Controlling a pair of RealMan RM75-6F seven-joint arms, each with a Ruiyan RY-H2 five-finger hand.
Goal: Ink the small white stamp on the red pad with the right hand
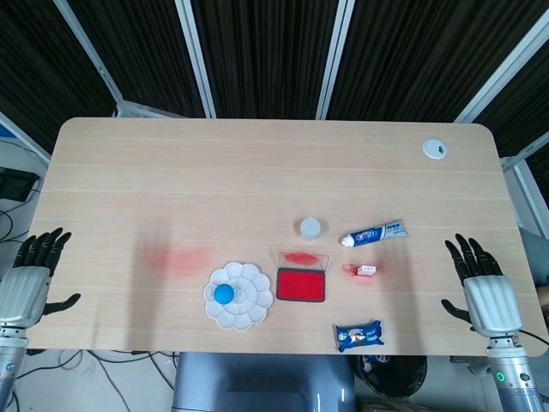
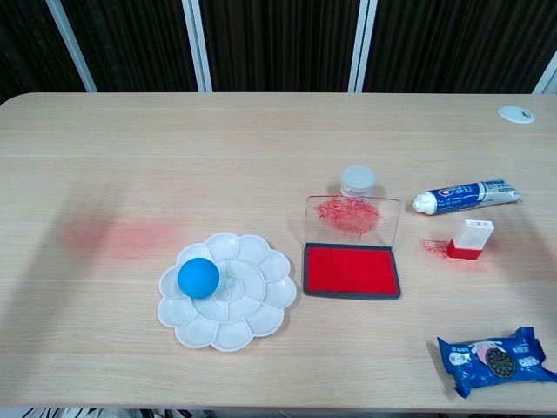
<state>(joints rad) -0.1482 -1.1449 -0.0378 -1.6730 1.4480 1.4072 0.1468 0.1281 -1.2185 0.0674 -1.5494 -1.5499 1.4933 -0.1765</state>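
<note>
The small white stamp [image 1: 367, 270] [image 2: 473, 239] with a red base stands on the table on a red ink smudge, just right of the red ink pad [image 1: 301, 284] [image 2: 352, 270]. The pad lies uncovered, its clear lid [image 2: 352, 218] folded back and smeared red. My right hand [image 1: 483, 287] rests open at the table's right front edge, well right of the stamp and holding nothing. At the left front edge, my left hand [image 1: 33, 275] is also open and holds nothing. Neither hand shows in the chest view.
A white flower-shaped palette [image 1: 238, 295] [image 2: 228, 290] holds a blue ball [image 1: 224, 294] [image 2: 198, 278] left of the pad. A toothpaste tube [image 1: 373, 234] [image 2: 466, 196] and a small round jar [image 1: 310, 227] [image 2: 358, 180] lie behind. A blue snack packet [image 1: 358, 336] [image 2: 493, 360] sits near the front edge.
</note>
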